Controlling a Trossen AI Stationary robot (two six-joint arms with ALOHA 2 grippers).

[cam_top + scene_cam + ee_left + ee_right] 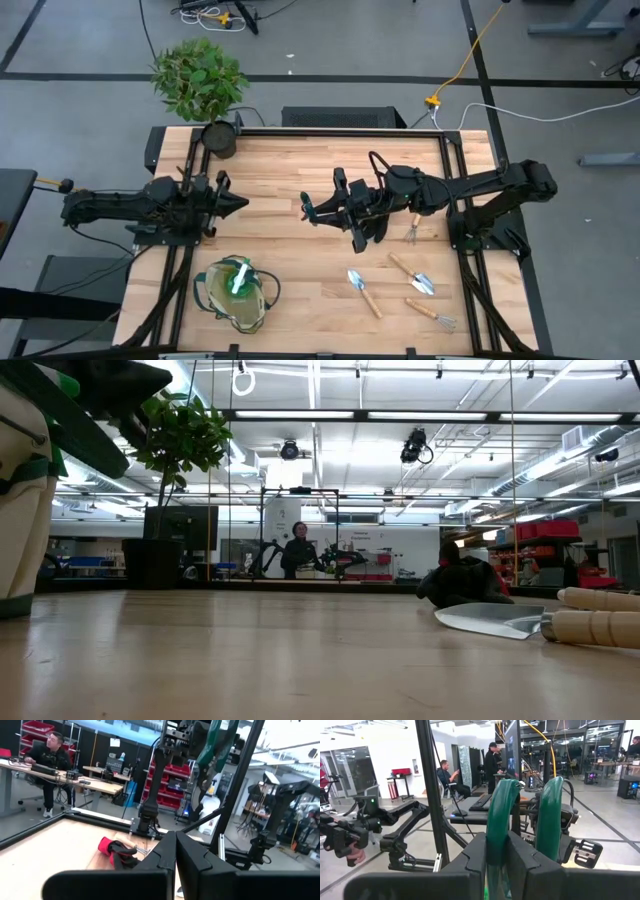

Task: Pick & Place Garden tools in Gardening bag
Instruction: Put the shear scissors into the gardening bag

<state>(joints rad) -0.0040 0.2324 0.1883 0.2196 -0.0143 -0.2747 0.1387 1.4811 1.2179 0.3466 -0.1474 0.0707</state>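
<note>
While aloft mid-table, right tool (312, 210) clamping green-handled shears (520, 830), trowels (385, 285) below.

The wooden worktop (300, 170) carries the gardening bag (236, 292) below the left end effector (236, 203). Three wooden-handled tools (364, 292) lie below the right end effector (310, 210), a fourth (411, 230) just behind it.

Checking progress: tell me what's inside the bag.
A green spray bottle lies in the bag. Anything beneath it is covered from view.
</note>
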